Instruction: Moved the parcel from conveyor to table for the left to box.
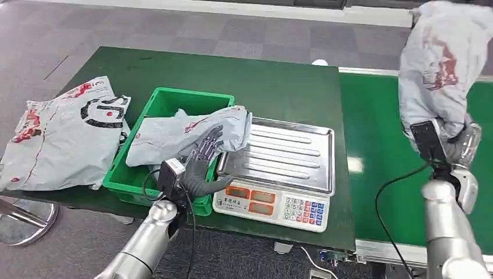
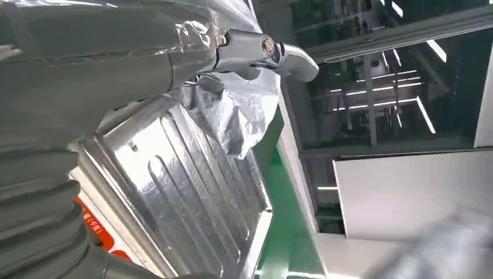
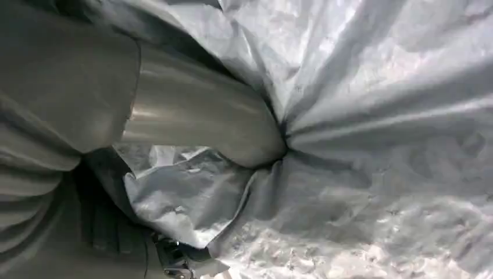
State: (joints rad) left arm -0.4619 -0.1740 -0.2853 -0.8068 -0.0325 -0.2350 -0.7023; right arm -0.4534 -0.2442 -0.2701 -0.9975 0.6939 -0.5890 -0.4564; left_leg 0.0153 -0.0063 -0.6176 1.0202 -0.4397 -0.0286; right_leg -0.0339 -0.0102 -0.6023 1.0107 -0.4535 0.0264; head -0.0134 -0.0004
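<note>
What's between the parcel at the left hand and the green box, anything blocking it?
Nothing visible does. The left hand is open at the grey parcel lying in the green box, the parcel's right end overlapping the edge of the scale's tray. The box's far end shows bare; the parcel covers the rest.

Scale tray (image 1: 290,154) bare, open from above; green bin (image 1: 165,102) blocked by grey parcel (image 1: 174,136).

Setting: parcel-handling test station, indoor hall | Evidence: green conveyor belt (image 1: 378,145) beside green-topped table (image 1: 279,81); electronic weighing scale (image 1: 279,174) with steel pan and keypad; green plastic crate (image 1: 145,180); grey courier mailer bags (image 1: 58,133); grey carpet-tile floor (image 1: 174,29); ceiling strip lights (image 2: 401,75).
</note>
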